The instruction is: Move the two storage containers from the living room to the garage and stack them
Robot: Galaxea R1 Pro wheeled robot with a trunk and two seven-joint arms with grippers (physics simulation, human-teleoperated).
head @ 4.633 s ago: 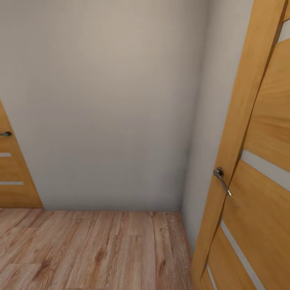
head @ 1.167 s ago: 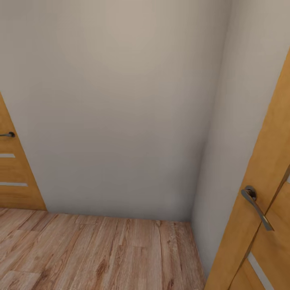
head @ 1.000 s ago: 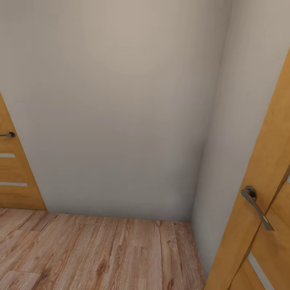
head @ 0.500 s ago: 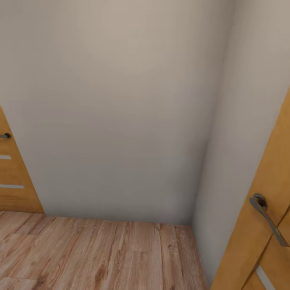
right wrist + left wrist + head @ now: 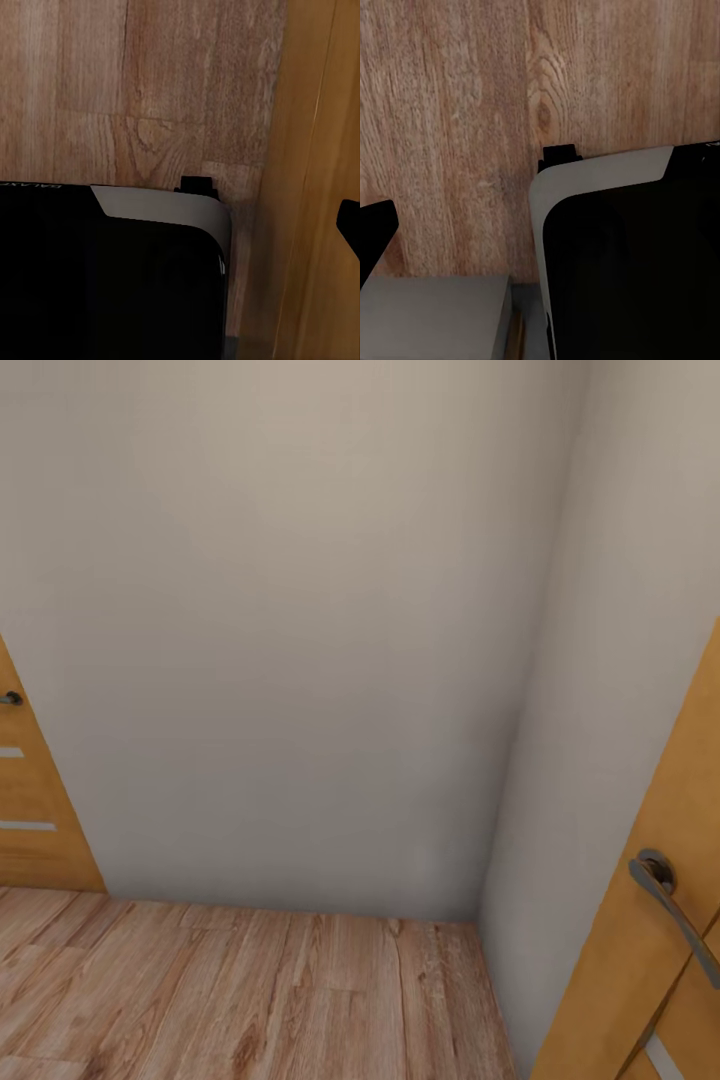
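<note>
Both wrist cameras look straight down, so both arms hang low beside the robot base (image 5: 622,262), black with a pale-grey rim, over the light wood-plank floor (image 5: 457,112). In the left wrist view a dark fingertip (image 5: 373,236) juts in at the frame's edge; in the right wrist view another dark fingertip (image 5: 349,221) shows against the orange wooden door (image 5: 315,150). Whether either pair of jaws is open or closed cannot be told.

Farther out, the head view shows plank floor running to a plain pale wall (image 5: 300,610) that meets a side wall in a corner. The door with a metal handle (image 5: 675,920) stands at the right; a second door (image 5: 25,800) sits at the left edge.

Compared with 4.6 s ago, the whole head picture has shifted: the camera has moved, and the right door now takes up less of the frame. The storage containers are nowhere in these pictures.
</note>
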